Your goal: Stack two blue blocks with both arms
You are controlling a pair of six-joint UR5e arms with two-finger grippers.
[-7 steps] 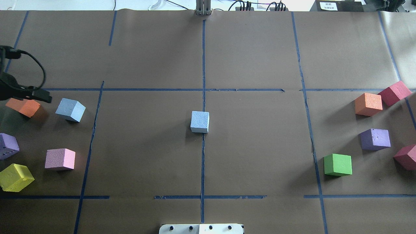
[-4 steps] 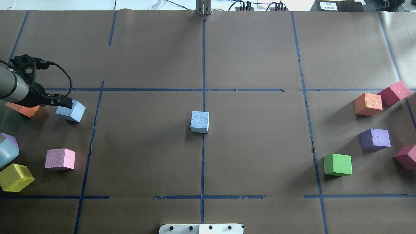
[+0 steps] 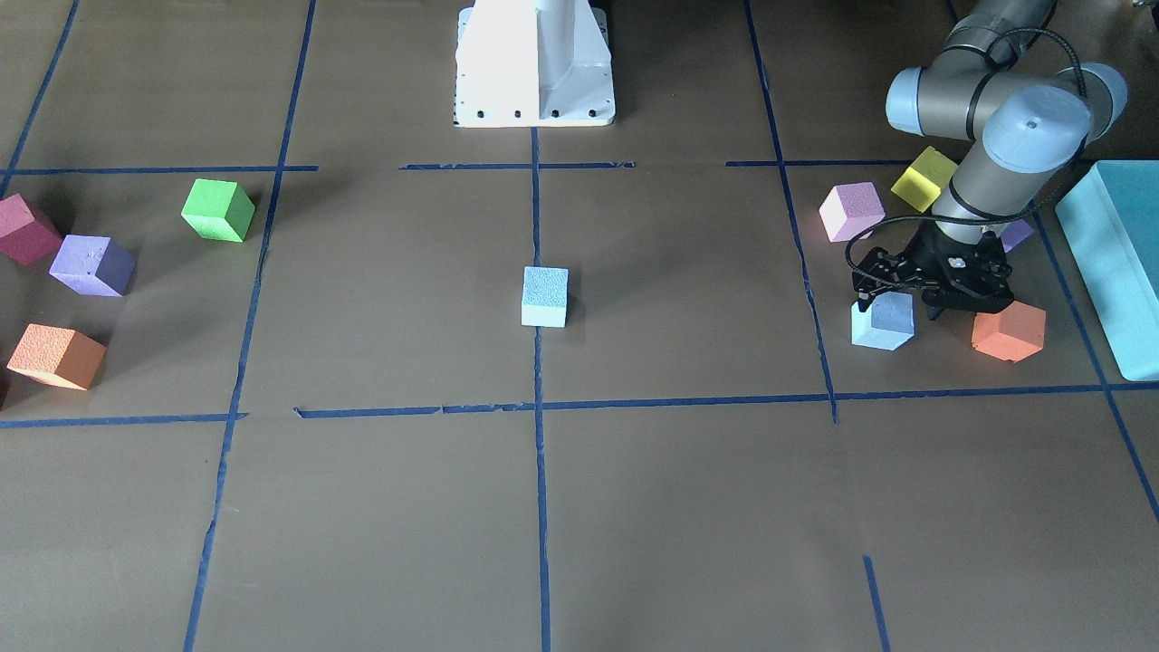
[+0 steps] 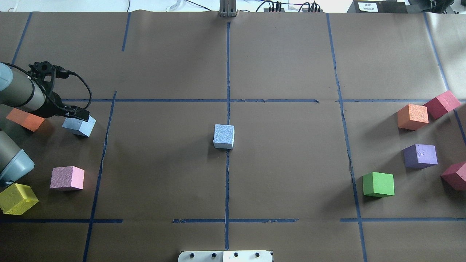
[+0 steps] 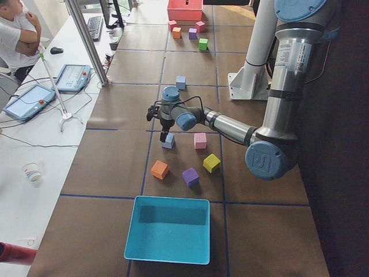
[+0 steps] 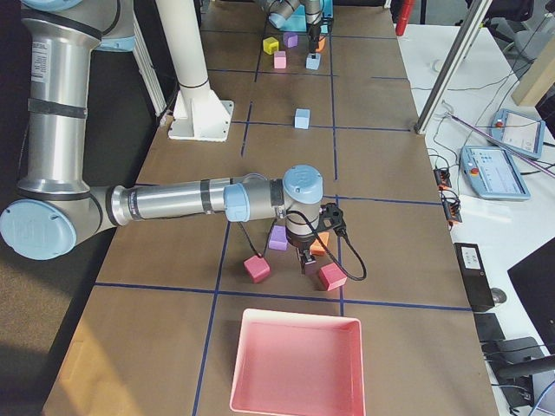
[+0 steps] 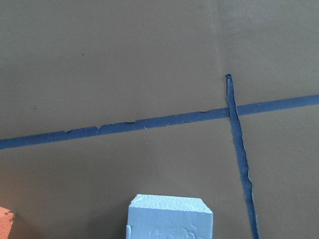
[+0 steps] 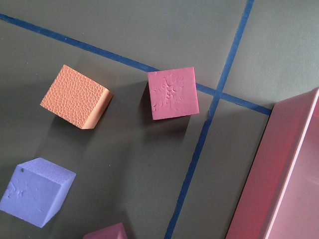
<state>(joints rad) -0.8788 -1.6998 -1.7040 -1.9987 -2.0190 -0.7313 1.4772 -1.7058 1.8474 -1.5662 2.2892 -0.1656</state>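
The paler grainy blue block (image 4: 223, 136) sits at the table's centre, also in the front view (image 3: 545, 296). The deeper sky blue block (image 4: 80, 126) lies on the robot's left side, next to an orange cube (image 4: 25, 119). My left gripper (image 4: 81, 116) hangs right over this block, and in the front view (image 3: 895, 303) its fingers stand spread, still above the block's (image 3: 883, 324) top. The left wrist view shows the block (image 7: 169, 219) at the bottom edge. My right gripper (image 6: 308, 263) shows only in the right side view, over coloured cubes. I cannot tell its state.
Pink (image 4: 67, 178) and yellow (image 4: 17, 198) cubes lie near the left arm. A teal box (image 3: 1109, 263) stands at the left end. Green (image 4: 378, 184), purple (image 4: 419, 155), orange (image 4: 412, 116) and red (image 4: 441, 103) cubes lie on the right, near a pink tray (image 6: 295, 364).
My left arm has swung in from the table's left edge, past the orange cube, until its gripper is over the sky blue block. The blocks have not moved.
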